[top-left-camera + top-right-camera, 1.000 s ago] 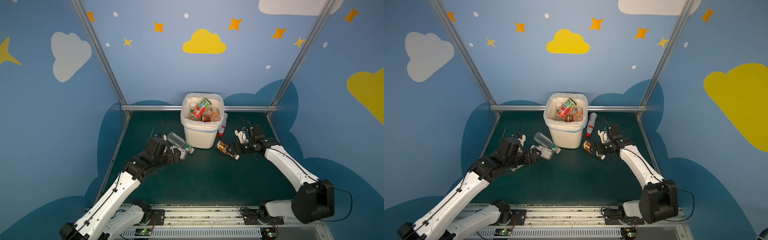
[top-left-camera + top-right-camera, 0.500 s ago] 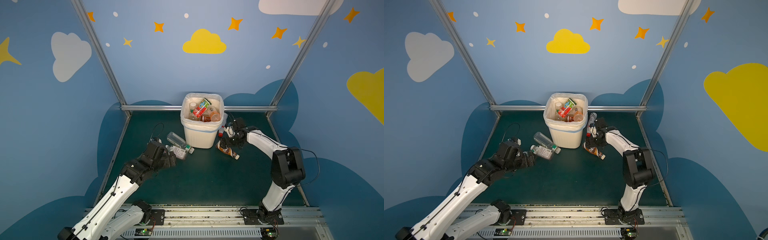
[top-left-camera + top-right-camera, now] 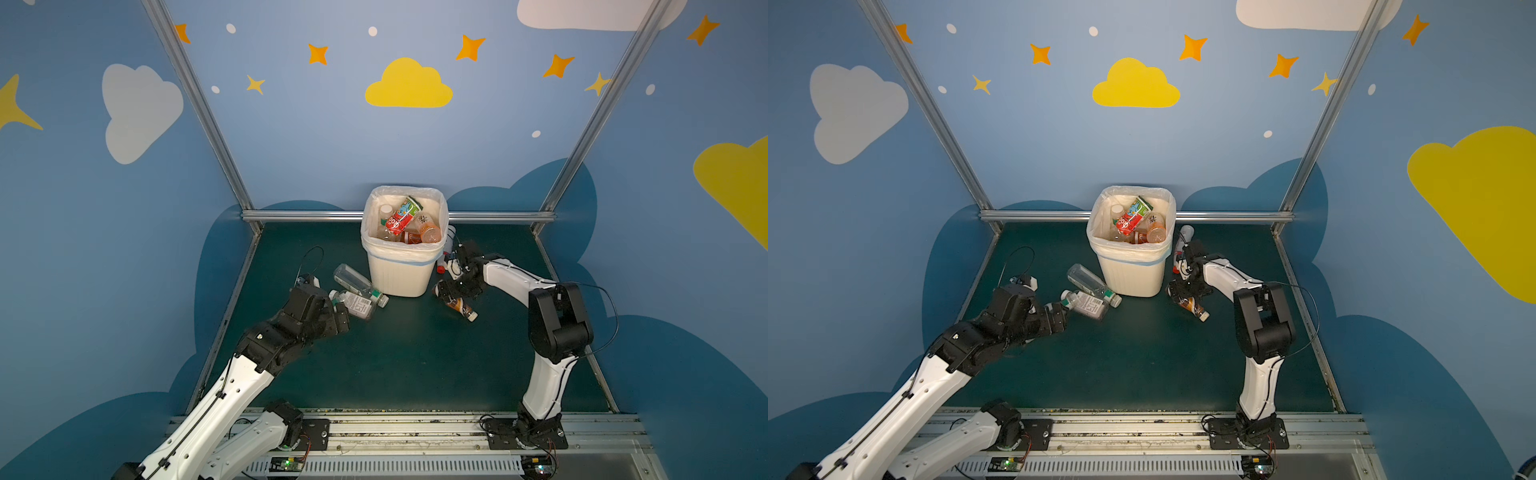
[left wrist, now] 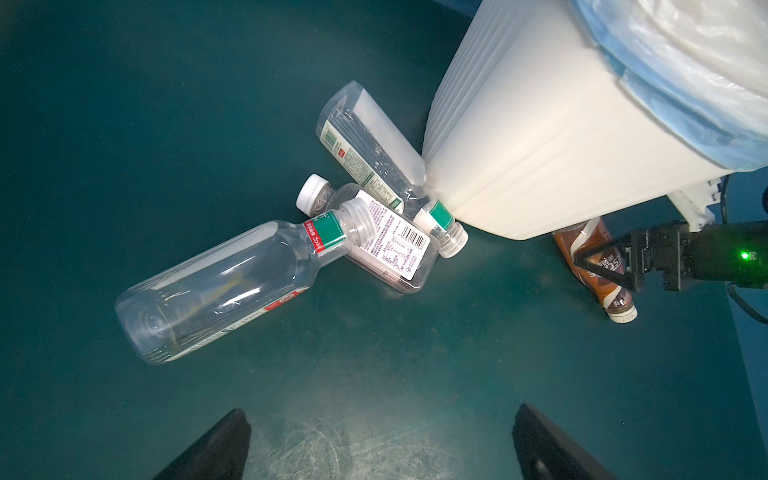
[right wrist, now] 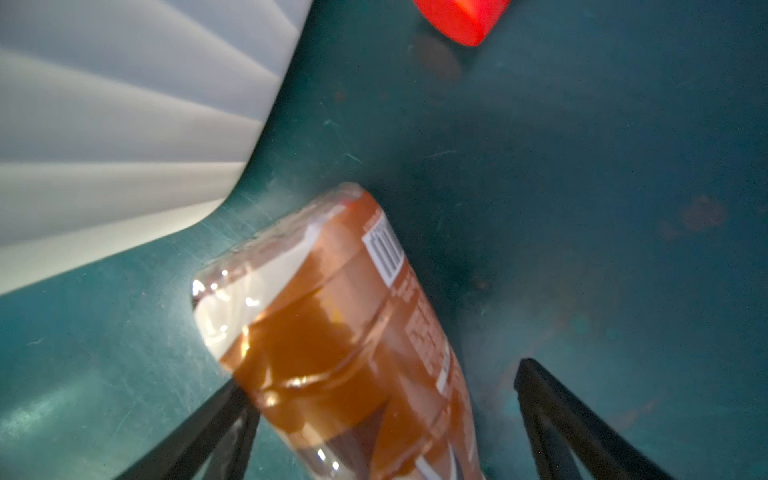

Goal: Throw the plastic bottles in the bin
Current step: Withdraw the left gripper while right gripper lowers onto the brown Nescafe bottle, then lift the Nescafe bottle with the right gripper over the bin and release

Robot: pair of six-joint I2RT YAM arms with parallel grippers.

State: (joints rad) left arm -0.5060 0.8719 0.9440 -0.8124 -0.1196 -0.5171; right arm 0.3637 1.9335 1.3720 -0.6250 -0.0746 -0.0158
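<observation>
Cream-white bin [image 3: 399, 276], bag-lined, heaped with plastic bottles [image 3: 409, 226].

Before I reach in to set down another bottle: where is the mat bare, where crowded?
Bare: the front-centre mat, from the rail up to the bottles; also the back-left corner beside the bin. Crowded: three clear bottles at the bin's left foot; brown bottle, red-capped bottle and right pincer at its right.

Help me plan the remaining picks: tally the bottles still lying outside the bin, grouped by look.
Clear bottles with green neck bands: 2
White-capped bottle with barcode label: 1
Brown-label bottle: 1
Red-capped white bottle: 1
Total: 5
</observation>
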